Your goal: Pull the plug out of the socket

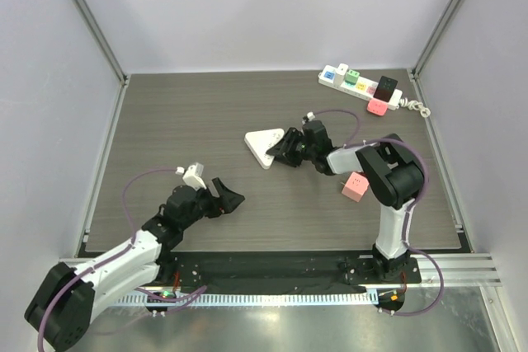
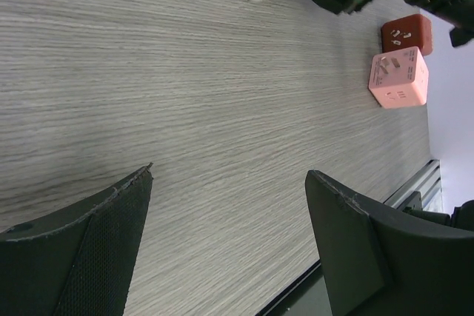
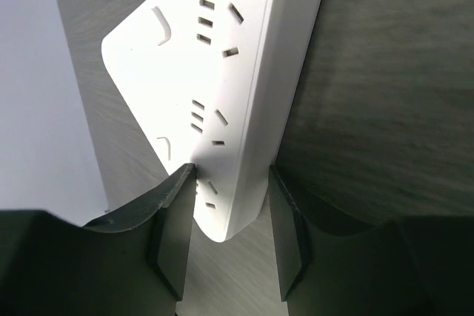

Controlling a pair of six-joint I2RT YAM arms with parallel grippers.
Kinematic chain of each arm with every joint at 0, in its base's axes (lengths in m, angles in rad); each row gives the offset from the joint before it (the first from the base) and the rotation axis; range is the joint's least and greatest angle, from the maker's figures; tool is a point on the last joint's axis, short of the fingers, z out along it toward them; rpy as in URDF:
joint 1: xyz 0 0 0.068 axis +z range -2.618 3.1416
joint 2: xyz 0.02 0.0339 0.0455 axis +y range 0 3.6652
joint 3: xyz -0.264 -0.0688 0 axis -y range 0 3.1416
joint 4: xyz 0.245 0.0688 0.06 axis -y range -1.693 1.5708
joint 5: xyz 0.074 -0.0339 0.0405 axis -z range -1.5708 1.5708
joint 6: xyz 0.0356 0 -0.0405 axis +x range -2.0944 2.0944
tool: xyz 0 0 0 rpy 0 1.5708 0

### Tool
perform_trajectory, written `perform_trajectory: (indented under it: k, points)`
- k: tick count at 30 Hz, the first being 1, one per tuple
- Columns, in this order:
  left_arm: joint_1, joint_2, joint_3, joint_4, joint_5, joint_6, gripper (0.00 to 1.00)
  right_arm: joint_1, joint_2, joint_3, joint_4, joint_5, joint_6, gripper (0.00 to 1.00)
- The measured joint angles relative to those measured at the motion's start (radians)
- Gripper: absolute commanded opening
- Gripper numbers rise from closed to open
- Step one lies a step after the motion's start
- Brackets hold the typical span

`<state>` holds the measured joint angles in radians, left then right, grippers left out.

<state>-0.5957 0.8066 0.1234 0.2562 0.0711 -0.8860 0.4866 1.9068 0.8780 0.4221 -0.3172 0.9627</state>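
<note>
A white triangular socket [image 1: 264,146] lies mid-table. In the right wrist view its near corner [image 3: 222,101] sits between my right fingers, and its slots are empty. My right gripper [image 1: 286,149] [image 3: 231,170] is closed on that corner, with both fingertips against it. A pink cube plug [image 1: 355,186] lies loose on the table beside the right arm and also shows in the left wrist view [image 2: 398,78]. My left gripper [image 1: 228,200] [image 2: 229,172] is open and empty, low over bare table at the front left.
A white power strip [image 1: 359,86] with coloured plugs and a black plug [image 1: 387,85] lies at the back right, its cord coiled by the wall. A red cube plug [image 2: 407,33] sits just beyond the pink one. Walls enclose the table on three sides.
</note>
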Motion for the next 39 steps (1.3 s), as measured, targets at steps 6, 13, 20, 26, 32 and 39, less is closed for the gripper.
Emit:
perform_trajectory:
  k: [6,13,20,26,32,39]
  points:
    - [-0.005,-0.047,-0.019,-0.005,-0.013,-0.005,0.84,0.014,0.157,0.167,0.064,-0.002,0.071,0.47]
    - [-0.006,-0.075,-0.019,-0.004,-0.035,-0.014,0.84,0.035,0.385,0.494,0.058,0.002,0.118,0.48]
    - [-0.016,-0.052,-0.019,-0.002,-0.045,-0.034,0.89,0.048,0.611,0.889,-0.031,0.007,0.113,0.58]
    - [-0.035,0.0,-0.018,0.009,-0.049,-0.038,0.89,0.057,0.724,1.116,-0.097,0.019,0.064,0.68]
    - [-0.078,0.065,0.006,0.016,-0.085,-0.021,0.89,0.061,0.708,1.135,-0.141,0.06,-0.001,0.82]
    - [-0.083,0.119,0.069,0.018,-0.094,0.009,0.89,0.044,0.617,1.101,-0.314,0.134,-0.119,0.85]
